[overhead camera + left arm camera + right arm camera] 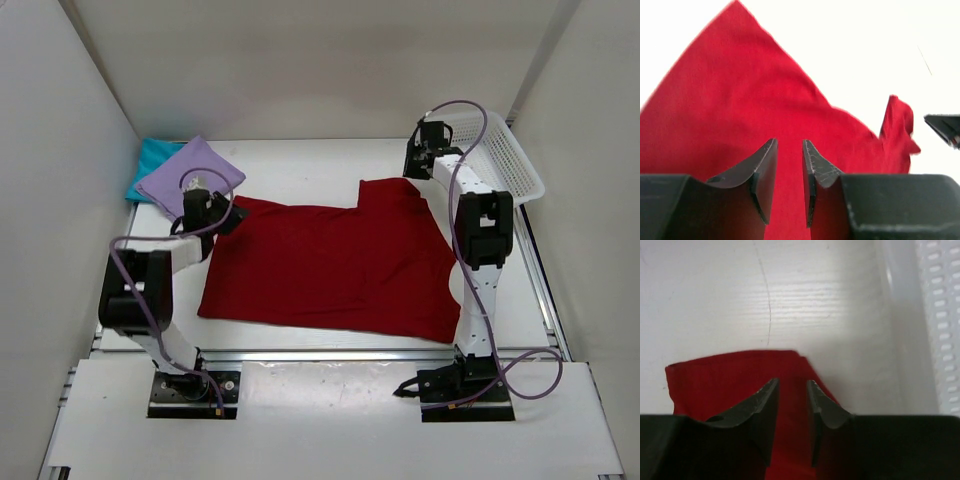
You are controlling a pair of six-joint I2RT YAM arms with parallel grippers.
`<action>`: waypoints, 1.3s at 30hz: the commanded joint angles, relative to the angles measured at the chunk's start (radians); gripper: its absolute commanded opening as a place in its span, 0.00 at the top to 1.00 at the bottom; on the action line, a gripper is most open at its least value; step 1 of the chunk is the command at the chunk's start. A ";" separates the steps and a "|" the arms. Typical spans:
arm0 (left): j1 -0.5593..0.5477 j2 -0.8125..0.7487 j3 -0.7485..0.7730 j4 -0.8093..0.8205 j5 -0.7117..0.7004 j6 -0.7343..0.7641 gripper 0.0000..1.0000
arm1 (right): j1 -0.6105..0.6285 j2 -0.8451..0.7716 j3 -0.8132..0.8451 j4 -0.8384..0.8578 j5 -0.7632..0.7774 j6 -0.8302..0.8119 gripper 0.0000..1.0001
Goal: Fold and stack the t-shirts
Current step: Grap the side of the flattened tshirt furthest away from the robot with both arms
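While a plain dark red shirt (330,265) lies spread flat mid-table (300,165), its near right corner hidden behind the right arm, a folded lavender shirt (190,172) covers most of a teal shirt (150,160) in the far left corner. The left gripper (789,145) and right gripper (792,385) sit at the red shirt's far corners. Their jaws are narrowly parted over the cloth, with no grip evident.

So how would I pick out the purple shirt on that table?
Look at the white table and go to its far left corner. Two folded shirts are stacked there; the purple shirt is the top one, lying on the teal shirt, unlike the big red shirt spread out mid-table.
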 commanded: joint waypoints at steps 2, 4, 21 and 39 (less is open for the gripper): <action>0.036 0.116 0.198 -0.096 -0.030 0.060 0.63 | -0.033 0.045 0.092 0.022 -0.055 0.003 0.72; 0.062 0.170 0.271 -0.137 -0.037 0.071 0.63 | -0.032 0.086 0.120 0.000 -0.063 0.004 0.69; 0.131 0.273 0.421 -0.240 -0.023 0.135 0.62 | 0.000 0.286 0.536 -0.335 0.052 0.006 0.56; 0.147 0.241 0.429 -0.221 -0.005 0.106 0.64 | 0.103 0.169 0.539 -0.215 0.288 -0.121 0.72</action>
